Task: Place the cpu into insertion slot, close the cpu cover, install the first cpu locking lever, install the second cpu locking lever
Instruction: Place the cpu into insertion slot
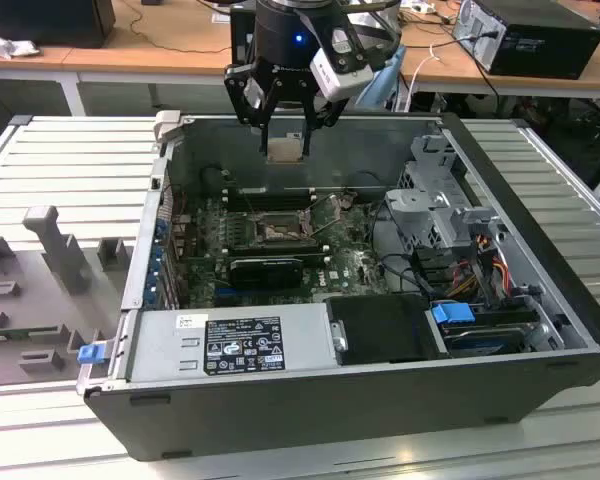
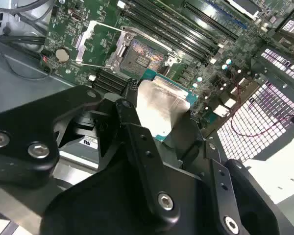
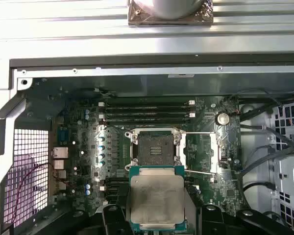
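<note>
My gripper [image 1: 284,135] is clamped on the cpu [image 1: 284,148], gripping it by its edges and holding it in the air over the far side of the open computer case [image 1: 310,400]. Beneath it, the insertion slot [image 1: 277,232] lies bare, and the cpu cover [image 3: 217,152] stands swung open beside it.
</note>
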Action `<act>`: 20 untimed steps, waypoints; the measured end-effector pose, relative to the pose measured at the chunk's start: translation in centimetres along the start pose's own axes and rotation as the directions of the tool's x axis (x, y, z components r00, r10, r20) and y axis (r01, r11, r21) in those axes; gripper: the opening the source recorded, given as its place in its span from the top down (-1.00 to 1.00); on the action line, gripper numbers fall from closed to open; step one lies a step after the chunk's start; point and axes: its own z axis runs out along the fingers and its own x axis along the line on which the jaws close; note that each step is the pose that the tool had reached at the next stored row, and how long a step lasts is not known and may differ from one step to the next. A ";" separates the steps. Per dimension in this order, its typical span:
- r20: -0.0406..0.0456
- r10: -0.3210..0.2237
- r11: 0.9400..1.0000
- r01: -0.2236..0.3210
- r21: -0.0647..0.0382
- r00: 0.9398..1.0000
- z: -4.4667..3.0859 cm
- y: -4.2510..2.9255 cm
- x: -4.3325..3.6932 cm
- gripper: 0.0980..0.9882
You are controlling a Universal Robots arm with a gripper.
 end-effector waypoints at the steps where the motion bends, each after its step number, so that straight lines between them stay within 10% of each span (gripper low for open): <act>1: 0.000 0.001 1.000 -0.001 0.000 1.000 0.00 0.00 0.00 0.03; 20: 0.007 0.078 0.997 -0.078 -0.002 0.997 0.02 0.00 0.01 0.03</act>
